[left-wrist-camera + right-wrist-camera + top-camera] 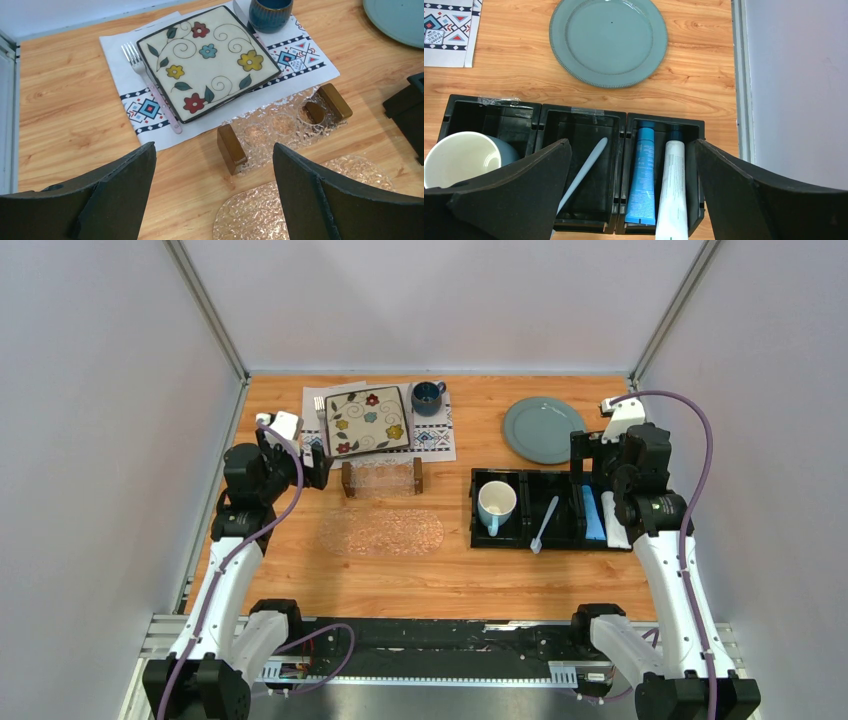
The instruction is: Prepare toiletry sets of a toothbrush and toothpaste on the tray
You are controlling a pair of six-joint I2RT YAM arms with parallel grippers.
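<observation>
Behind tray (382, 478): floral plate (368, 421), fork (145, 75) | nearside: oval mat (382, 532) | both jaws released, empty

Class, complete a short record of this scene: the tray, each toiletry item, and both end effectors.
tray: holds nothing
toothbrush: middle compartment of black organizer
blue tube: right compartment, left side
white tube: right compartment, right side
left end effector: open, holding nothing, aimed toward tray
right end effector: open, holding nothing, over black organizer
</observation>
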